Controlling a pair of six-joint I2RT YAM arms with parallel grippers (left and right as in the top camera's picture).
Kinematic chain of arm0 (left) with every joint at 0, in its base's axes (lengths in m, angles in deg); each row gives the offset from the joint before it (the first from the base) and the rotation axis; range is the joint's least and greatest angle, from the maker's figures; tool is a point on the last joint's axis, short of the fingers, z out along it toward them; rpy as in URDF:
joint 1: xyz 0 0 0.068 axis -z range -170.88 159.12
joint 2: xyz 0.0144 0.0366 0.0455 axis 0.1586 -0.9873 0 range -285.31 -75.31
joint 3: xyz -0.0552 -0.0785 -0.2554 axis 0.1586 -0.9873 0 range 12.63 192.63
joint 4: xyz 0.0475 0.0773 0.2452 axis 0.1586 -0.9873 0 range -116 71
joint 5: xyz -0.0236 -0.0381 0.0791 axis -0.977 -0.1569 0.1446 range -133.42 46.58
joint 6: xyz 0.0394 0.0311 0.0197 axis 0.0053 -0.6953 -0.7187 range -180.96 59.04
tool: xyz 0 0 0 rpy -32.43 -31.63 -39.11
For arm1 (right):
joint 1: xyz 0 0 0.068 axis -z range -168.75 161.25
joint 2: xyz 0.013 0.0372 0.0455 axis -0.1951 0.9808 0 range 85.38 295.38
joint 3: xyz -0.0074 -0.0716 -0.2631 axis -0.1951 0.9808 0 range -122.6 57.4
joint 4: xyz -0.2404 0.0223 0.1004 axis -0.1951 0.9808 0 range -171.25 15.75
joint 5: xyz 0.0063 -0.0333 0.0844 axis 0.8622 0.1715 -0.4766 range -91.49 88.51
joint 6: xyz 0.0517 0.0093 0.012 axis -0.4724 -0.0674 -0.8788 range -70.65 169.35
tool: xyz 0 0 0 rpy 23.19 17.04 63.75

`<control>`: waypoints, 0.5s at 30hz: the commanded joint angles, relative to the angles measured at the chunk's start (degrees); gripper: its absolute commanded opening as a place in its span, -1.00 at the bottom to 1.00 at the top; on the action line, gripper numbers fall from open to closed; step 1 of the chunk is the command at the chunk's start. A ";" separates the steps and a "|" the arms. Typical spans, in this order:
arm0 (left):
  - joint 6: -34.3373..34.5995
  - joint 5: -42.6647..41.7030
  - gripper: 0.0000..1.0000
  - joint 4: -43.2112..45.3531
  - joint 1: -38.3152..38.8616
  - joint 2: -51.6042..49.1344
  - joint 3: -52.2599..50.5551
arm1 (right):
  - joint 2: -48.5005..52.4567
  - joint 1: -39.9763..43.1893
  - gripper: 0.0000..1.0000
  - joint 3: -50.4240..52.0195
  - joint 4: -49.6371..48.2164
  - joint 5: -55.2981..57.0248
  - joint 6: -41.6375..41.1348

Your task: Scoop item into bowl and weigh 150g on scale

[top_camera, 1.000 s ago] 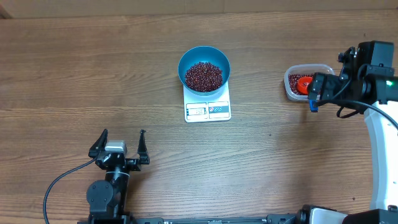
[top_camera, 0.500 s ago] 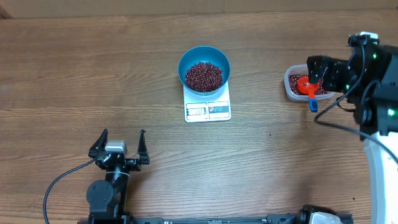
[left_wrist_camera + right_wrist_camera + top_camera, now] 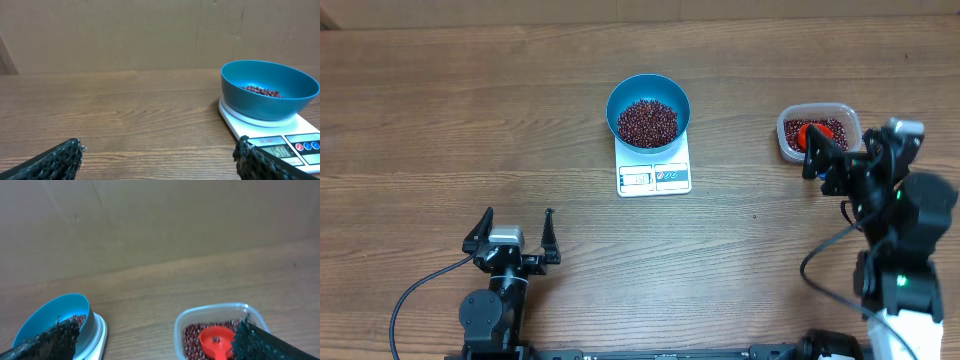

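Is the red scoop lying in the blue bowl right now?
No, the red scoop lies in the clear tub off to the side, while the blue bowl holds only beans.

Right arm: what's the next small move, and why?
Probably pull the right end effector away from the tub toward a rest pose. It is open and empty, the red scoop lies in the tub, and the bowl of beans sits on the scale. The display looks near target, though blurry.
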 commanded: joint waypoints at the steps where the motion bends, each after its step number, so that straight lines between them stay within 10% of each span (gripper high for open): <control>1: -0.96 0.35 0.99 -0.07 -0.46 0.52 -0.22 | -6.34 0.15 1.00 5.77 -3.30 -0.04 -0.70; 15: -0.96 0.35 0.99 -0.07 -0.46 0.50 -0.22 | -25.09 0.11 1.00 23.58 -14.95 0.02 -3.69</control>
